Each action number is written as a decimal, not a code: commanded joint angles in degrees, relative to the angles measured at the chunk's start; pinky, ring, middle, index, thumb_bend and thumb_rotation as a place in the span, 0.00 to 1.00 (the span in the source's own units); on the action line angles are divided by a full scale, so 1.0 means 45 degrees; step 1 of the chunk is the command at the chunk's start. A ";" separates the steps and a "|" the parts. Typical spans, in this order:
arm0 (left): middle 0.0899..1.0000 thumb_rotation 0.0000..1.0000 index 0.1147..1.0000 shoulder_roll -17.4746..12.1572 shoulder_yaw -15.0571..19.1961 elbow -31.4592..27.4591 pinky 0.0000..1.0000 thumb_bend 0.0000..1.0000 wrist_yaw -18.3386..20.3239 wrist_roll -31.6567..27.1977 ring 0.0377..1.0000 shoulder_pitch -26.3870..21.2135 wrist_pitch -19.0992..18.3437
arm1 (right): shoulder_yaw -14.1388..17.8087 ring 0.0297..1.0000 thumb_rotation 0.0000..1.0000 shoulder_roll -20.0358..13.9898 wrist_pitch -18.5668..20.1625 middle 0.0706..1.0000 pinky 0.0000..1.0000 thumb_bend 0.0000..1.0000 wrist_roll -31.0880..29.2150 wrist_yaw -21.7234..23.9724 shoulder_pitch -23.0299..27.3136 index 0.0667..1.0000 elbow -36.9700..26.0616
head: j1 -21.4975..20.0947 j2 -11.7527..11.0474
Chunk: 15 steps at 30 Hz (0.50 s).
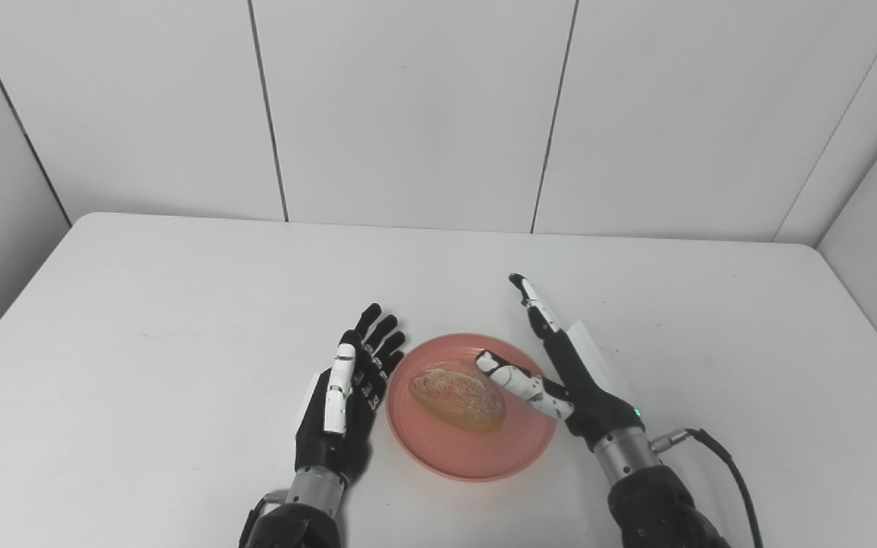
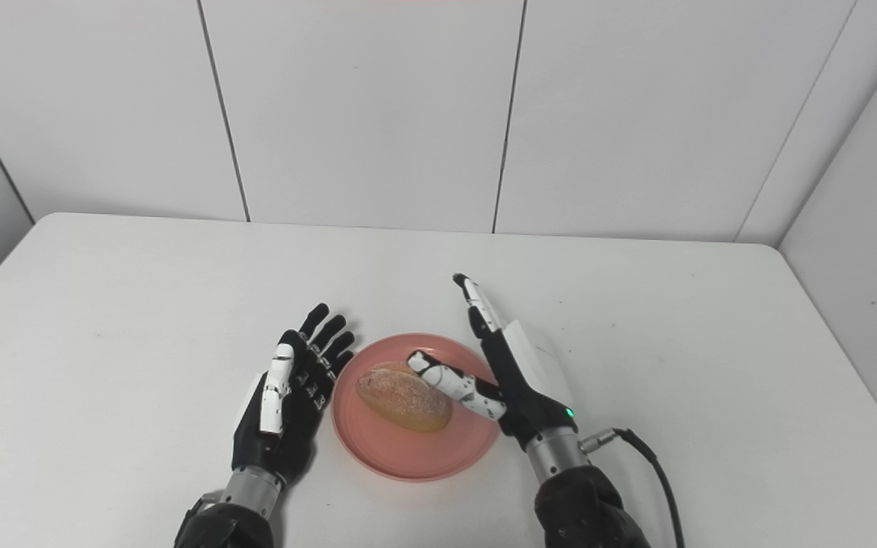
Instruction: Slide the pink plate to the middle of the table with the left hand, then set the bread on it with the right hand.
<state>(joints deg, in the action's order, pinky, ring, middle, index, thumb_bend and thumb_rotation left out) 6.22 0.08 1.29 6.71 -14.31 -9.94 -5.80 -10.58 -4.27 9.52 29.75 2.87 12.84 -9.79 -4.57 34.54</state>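
A pink plate [image 1: 454, 457] lies on the white table [image 1: 180, 304], near the front middle. A brown bread roll [image 1: 457, 396] rests on the plate, a little left of its centre. My left hand [image 1: 347, 388] stands open just left of the plate's rim, fingers straight and pointing away from me. My right hand [image 1: 560, 365] is open at the plate's right edge, its fingers stretched forward and its thumb reaching over the plate, close to the bread's right end. Neither hand holds anything.
White wall panels [image 1: 408, 114] rise behind the table's far edge. A black cable [image 1: 720, 464] trails from my right wrist over the table's front right.
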 commanded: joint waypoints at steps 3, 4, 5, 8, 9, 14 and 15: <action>0.94 1.00 0.93 -0.0141 -0.0037 -0.0072 0.96 0.44 -0.0115 0.0260 0.93 0.0252 -0.0070 | 0.0490 0.94 1.00 0.0205 -0.0458 0.95 0.89 0.60 -0.0640 -0.0560 -0.0212 0.96 -0.0627 | -0.0020 -0.0037; 0.94 1.00 0.93 -0.0156 -0.0031 -0.0090 0.97 0.44 -0.0112 0.0284 0.93 0.0265 -0.0071 | 0.0581 0.94 1.00 0.0275 -0.0473 0.95 0.90 0.58 -0.0808 -0.0644 -0.0316 0.96 -0.0619 | -0.0030 -0.0042; 0.94 1.00 0.93 -0.0169 -0.0021 -0.0100 0.97 0.44 -0.0109 0.0295 0.93 0.0270 -0.0074 | 0.0631 0.94 1.00 0.0324 -0.0488 0.95 0.90 0.57 -0.0914 -0.0703 -0.0373 0.95 -0.0606 | -0.0045 -0.0053; 0.95 1.00 0.94 -0.0246 -0.0024 -0.0210 0.97 0.44 -0.0082 0.0325 0.94 0.0336 -0.0132 | 0.0922 0.94 1.00 0.0626 -0.0615 0.94 0.89 0.55 -0.1451 -0.0995 -0.0699 0.94 -0.0517 | -0.0116 -0.0099; 0.95 1.00 0.94 -0.0268 -0.0031 -0.0241 0.98 0.44 -0.0081 0.0337 0.94 0.0356 -0.0150 | 0.0975 0.93 1.00 0.0684 -0.0634 0.94 0.88 0.53 -0.1543 -0.1066 -0.0785 0.94 -0.0503 | -0.0116 -0.0099; 0.96 1.00 0.95 -0.0382 -0.0076 -0.0294 0.98 0.45 -0.0099 0.0375 0.95 0.0431 -0.0116 | 0.1071 0.94 1.00 0.0874 -0.0785 0.94 0.87 0.46 -0.2161 -0.1127 -0.1117 0.95 -0.0497 | -0.0104 -0.0116; 0.96 1.00 0.95 -0.0396 -0.0087 -0.0299 0.98 0.45 -0.0105 0.0380 0.95 0.0439 -0.0102 | 0.1116 0.94 1.00 0.0953 -0.0760 0.94 0.87 0.44 -0.2350 -0.1140 -0.1174 0.94 -0.0511 | -0.0104 -0.0116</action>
<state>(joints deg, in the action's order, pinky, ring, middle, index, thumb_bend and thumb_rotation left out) 4.58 -0.21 0.26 6.79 -13.46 -9.12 -5.79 -6.22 -0.41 9.43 20.30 -1.01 7.25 -10.52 -5.10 34.10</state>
